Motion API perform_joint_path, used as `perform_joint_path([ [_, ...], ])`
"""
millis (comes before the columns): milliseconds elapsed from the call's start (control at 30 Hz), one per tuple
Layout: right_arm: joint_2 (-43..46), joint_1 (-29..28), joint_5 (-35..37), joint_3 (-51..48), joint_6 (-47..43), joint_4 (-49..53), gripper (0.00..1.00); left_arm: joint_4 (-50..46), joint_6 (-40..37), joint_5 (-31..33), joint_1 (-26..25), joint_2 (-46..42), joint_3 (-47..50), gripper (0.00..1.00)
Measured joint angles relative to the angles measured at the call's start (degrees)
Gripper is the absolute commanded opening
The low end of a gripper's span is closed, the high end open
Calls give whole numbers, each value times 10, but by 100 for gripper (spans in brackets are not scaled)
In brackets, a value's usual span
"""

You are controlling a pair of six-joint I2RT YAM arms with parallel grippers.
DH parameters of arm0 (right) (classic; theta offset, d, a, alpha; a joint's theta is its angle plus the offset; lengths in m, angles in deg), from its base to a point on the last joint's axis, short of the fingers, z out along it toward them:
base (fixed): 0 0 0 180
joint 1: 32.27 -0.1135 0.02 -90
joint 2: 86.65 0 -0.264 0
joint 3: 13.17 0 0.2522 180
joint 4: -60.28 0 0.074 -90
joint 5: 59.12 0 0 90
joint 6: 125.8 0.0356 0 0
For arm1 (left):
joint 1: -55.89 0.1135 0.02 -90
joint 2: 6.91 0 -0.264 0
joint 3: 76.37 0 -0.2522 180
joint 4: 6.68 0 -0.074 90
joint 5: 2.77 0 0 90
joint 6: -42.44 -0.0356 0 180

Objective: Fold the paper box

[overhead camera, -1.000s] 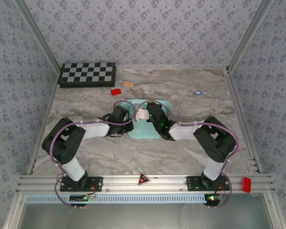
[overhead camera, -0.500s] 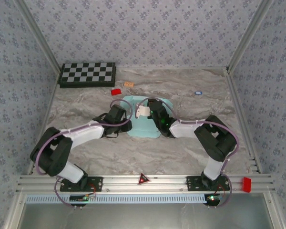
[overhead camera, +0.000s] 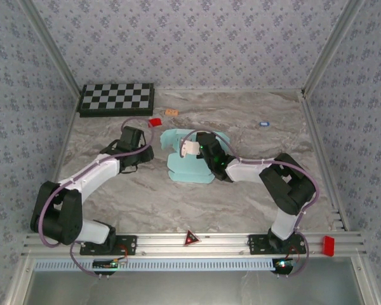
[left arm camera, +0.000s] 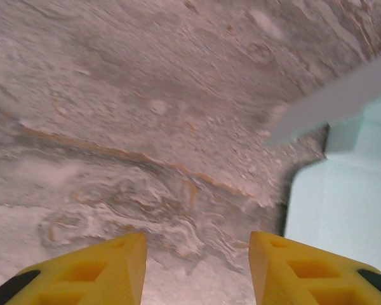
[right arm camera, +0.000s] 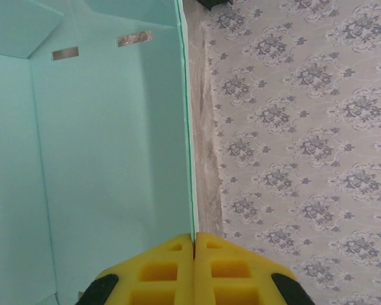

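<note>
At the far left corner of the grey marbled tabletop lies a black-and-white checkerboard. Nearer me, the left pincer hangs low over bare marble, its yellow fingers spread apart with nothing between them. A small red block sits near a tiny orange chip. In the middle lies the pale aqua paper box of thin card, partly folded (one panel is raised). The right pincer is clenched on that panel's edge. Further right, a small blue object lies well apart.
</note>
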Motion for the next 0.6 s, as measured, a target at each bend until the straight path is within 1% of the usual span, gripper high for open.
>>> perform_joint_path([
  [167,2,0,-6,3,19,25,0,-2,-18,0,36,14,-18,55],
  [300,10,-2,-7,4,29,42,0,-1,-29,0,61,37,-27,59],
  [367,14,-3,-7,4,35,49,0,-2,-33,-4,70,54,-32,60],
  [467,18,-6,-7,4,41,59,0,-2,-43,-23,79,92,-49,60],
  [600,19,-8,-6,4,47,65,0,-1,-61,-68,79,141,-82,60],
])
